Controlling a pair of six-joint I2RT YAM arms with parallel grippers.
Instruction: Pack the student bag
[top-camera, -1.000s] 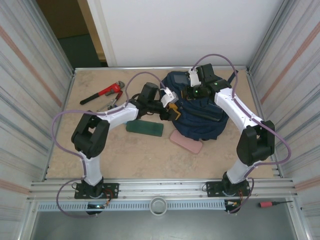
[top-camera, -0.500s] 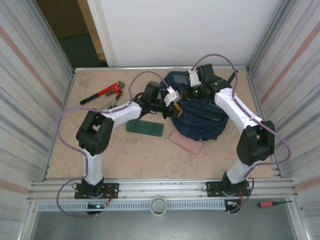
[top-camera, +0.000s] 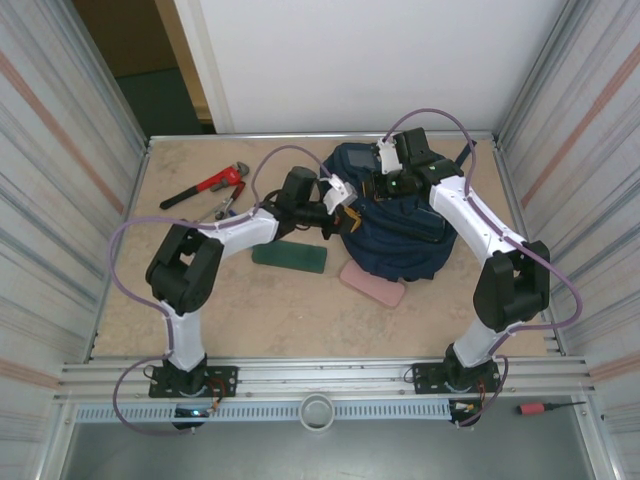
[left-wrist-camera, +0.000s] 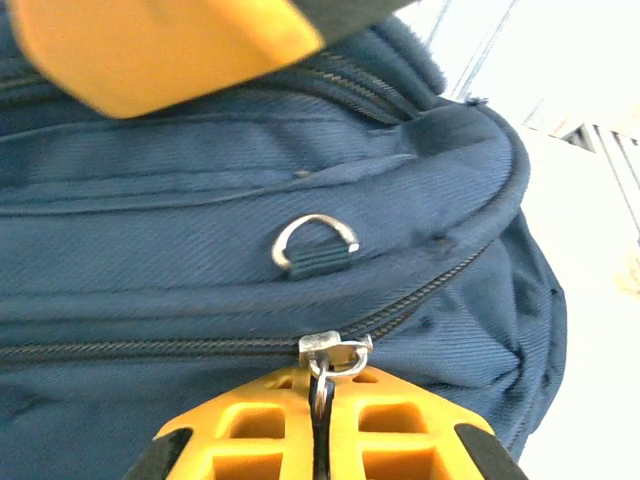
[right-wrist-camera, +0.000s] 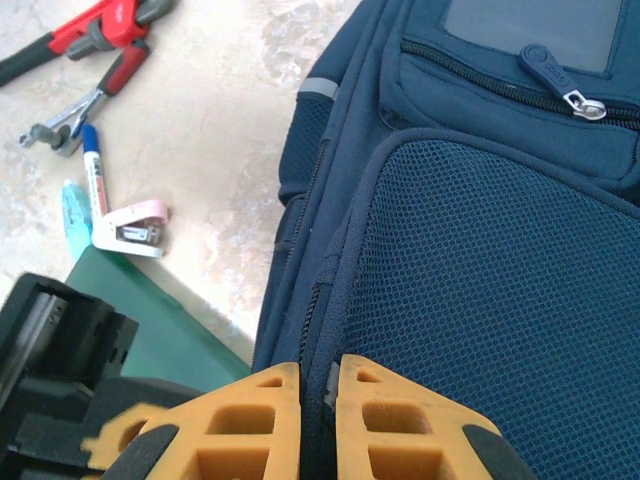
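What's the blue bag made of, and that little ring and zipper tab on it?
The student bag looks like woven navy cloth, matte, with fine diagonal weave lines. The D-ring and zipper pull look like shiny silver metal, since they glint; coated plastic can't be ruled out.

Beige table (top-camera: 280, 300), student bag (top-camera: 400, 250), red wrench (top-camera: 205, 186)
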